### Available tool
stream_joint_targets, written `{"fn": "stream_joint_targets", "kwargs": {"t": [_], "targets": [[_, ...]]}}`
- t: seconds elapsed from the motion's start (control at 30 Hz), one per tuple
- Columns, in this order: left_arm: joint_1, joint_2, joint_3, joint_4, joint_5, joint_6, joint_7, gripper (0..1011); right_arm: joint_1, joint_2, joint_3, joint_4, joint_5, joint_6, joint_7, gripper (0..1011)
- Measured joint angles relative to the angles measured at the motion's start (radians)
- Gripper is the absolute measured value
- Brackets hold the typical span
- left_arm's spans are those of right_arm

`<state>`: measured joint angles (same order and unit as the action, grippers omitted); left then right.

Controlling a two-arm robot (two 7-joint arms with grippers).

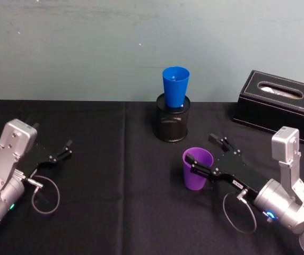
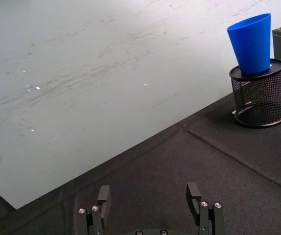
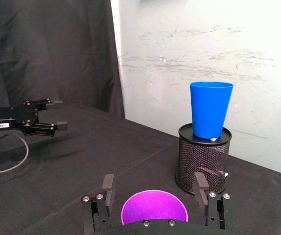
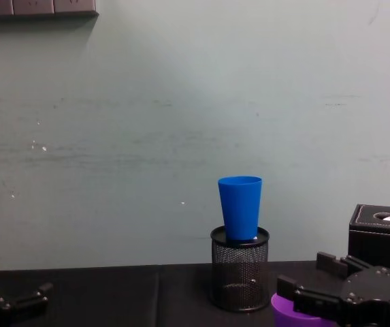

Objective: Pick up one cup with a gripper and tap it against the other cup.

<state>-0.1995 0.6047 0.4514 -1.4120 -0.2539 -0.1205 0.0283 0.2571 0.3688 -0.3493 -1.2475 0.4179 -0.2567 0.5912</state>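
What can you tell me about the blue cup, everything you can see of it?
The blue cup is plain bright blue, apparently plastic, tall and tapered, narrower at the base. It stands upright, mouth up, with its base resting on the flat closed top of the upturned black wire-mesh pen holder, near the wall. Nothing else touches it. No marks or print show.

You get no readable text here. The left gripper (image 3: 44,115) carries a small white label (image 3: 3,126), and the right gripper (image 1: 207,154) has one too (image 1: 238,184), but both prints are too small to make out.
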Motion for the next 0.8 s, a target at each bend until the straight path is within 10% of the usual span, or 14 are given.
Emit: {"fn": "stream_joint_targets", "kwargs": {"t": [0.8], "targets": [[0.0, 0.0, 0.0, 0.0, 0.0, 0.0, 0.0, 1012, -0.014, -0.006, 0.034, 0.0, 0.009, -0.006, -0.047, 1003]]}}
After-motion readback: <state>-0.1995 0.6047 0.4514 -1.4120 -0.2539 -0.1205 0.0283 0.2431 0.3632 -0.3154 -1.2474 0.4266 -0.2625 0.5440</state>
